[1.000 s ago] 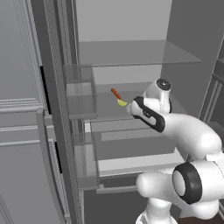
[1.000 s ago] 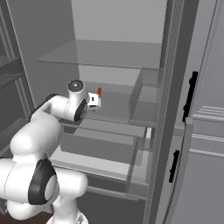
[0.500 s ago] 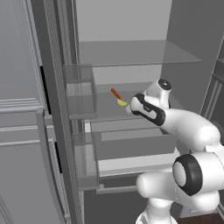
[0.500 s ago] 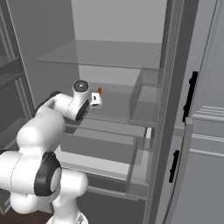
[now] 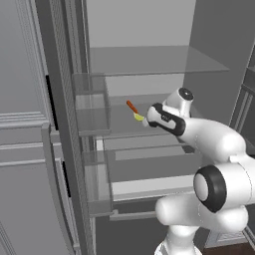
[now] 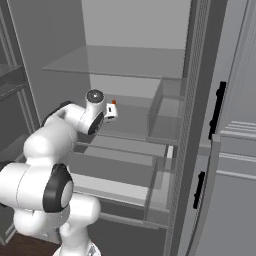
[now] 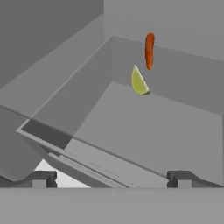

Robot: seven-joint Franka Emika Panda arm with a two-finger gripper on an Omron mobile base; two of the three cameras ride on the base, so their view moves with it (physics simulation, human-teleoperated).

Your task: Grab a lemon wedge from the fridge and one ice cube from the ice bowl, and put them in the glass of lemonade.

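Fridge: tall dark grey double-door fridge, both doors swung wide; matt pale grey liner inside, flat back wall, box-like cavity. A ribbed dark strip runs down each door edge.
Cabinets: light grey panelled fronts with short black handles, flanking the open unit; smooth, painted look.
Arm: white glossy rounded arm with dark joint rings, reaching into the middle level of the fridge.
Shelves: thin clear glass-like plates, hard-edged and see-through; shallow clear door bins of the same material at the sides.
Claw: two-finger gripper, small dark blocky tips standing wide apart with nothing between them; released, aimed at the middle shelf, still short of the fruit.
Stick item: thin orange-red stick-shaped piece, smooth, rounded ends, just behind the wedge near the back wall. Not wanted.
Lemon wedge: tiny bright yellow wedge-shaped piece, curved rind side, pointed tip up, waxy plain surface; resting on the middle clear shelf toward the rear, near the stick item, whether touching it cannot be told. Probably light and slippery for its size; a narrow target for the tips.
Done so far: fridge opened, hand brought to the right shelf and lined up on the wedge, by the look of it.
Left to do: close on the wedge, carry it to the lemonade glass, then fetch one ice cube and drop it in too. Early stage.
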